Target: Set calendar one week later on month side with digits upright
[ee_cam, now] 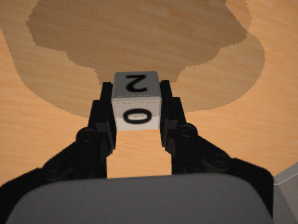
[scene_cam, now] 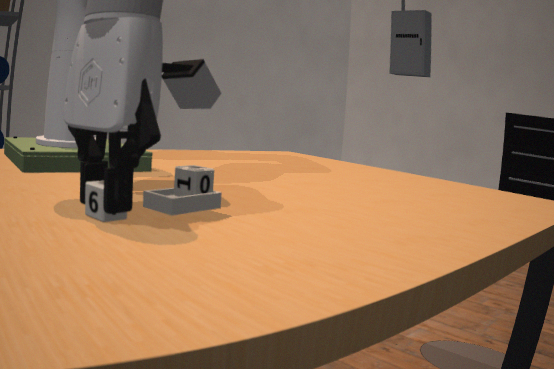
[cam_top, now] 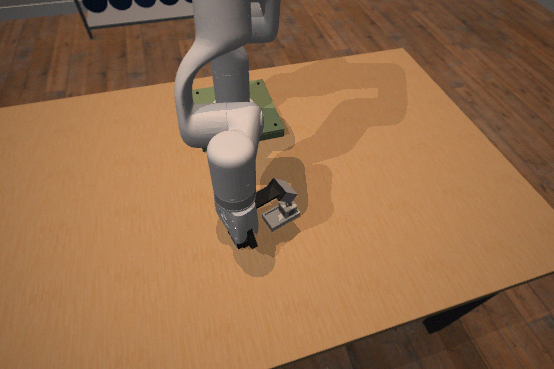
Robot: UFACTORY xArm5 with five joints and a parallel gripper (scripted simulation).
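One cube in the jaws, one in the tray!

Our wooden desk (cam_top: 125, 278) (scene_cam: 300, 278) (ee_cam: 45, 100) has the xArm 5 (cam_top: 232, 163) (scene_cam: 120, 53) standing by its far edge. Out toward the near edge, our gripper (cam_top: 245, 244) (scene_cam: 106, 200) (ee_cam: 137, 96) is clamped on the 6/2/0 cube (scene_cam: 95, 201) (ee_cam: 136, 85), which sits outside the tray. We've got the gray calendar tray (cam_top: 274, 225) (scene_cam: 195, 204) just beside it, toward the far right corner in the top view, with the 1/0 cube (cam_top: 288, 209) (scene_cam: 195, 180) inside, its 1 sideways.
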